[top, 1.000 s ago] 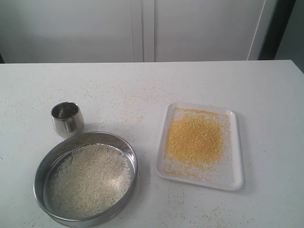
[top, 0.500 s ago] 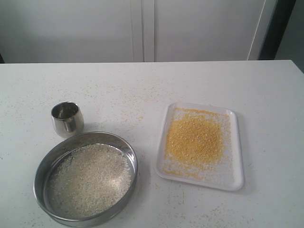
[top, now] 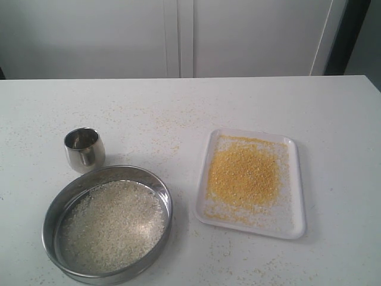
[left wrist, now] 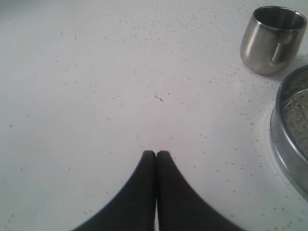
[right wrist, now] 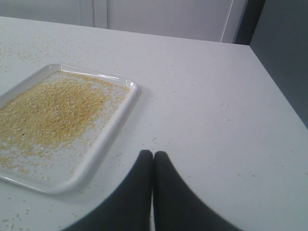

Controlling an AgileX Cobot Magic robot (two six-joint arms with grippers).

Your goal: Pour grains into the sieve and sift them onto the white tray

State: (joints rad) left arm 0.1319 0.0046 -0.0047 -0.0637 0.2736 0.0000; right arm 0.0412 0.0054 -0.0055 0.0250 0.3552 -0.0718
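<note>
Left gripper [left wrist: 155,154] hangs low over bare table [left wrist: 86,72], fingertips pressed together, holding nothing. Ahead and off to the side stand the steel cup [left wrist: 272,38] and the sieve [left wrist: 281,139], which holds whitish grains [top: 113,223]. Right gripper [right wrist: 153,154], likewise closed and empty, sits just beside the white tray [right wrist: 108,137] of yellow grains [right wrist: 48,113]. Open tabletop runs beyond to the far edge.

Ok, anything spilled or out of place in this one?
Yes: stray yellow grains lie scattered on the table around the white tray and near the steel cup. Nothing is tipped or damaged.
</note>
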